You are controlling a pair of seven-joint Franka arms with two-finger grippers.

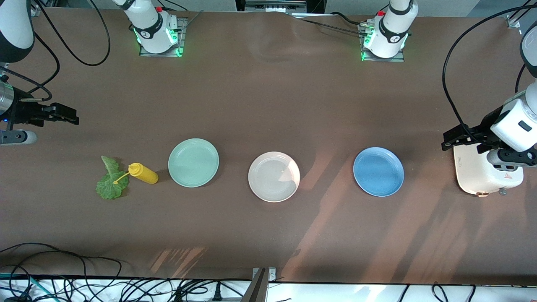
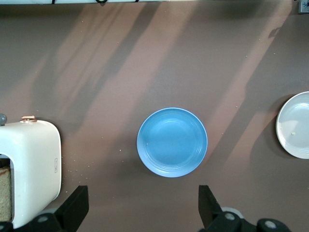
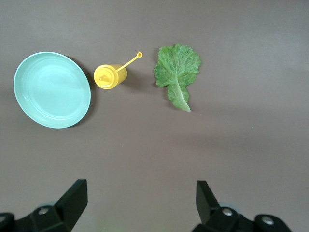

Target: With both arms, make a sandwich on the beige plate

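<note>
The beige plate (image 1: pixel 274 176) lies bare at the middle of the table, and its edge shows in the left wrist view (image 2: pixel 295 124). A ruffled green lettuce leaf (image 1: pixel 110 184) (image 3: pixel 177 72) lies flat toward the right arm's end. A brown bread slice (image 2: pixel 5 193) stands in the toaster's slot. My left gripper (image 1: pixel 449 140) (image 2: pixel 143 200) hangs open and holds nothing, over the table beside the toaster. My right gripper (image 1: pixel 69 115) (image 3: pixel 142 198) is open too, over bare table at its own end.
A yellow squeeze bottle (image 1: pixel 143 173) (image 3: pixel 110 76) stands upright between the leaf and a mint-green plate (image 1: pixel 193 162) (image 3: pixel 52 90). A blue plate (image 1: pixel 378 171) (image 2: pixel 172 142) sits between the beige plate and the white toaster (image 1: pixel 482 172) (image 2: pixel 31 164).
</note>
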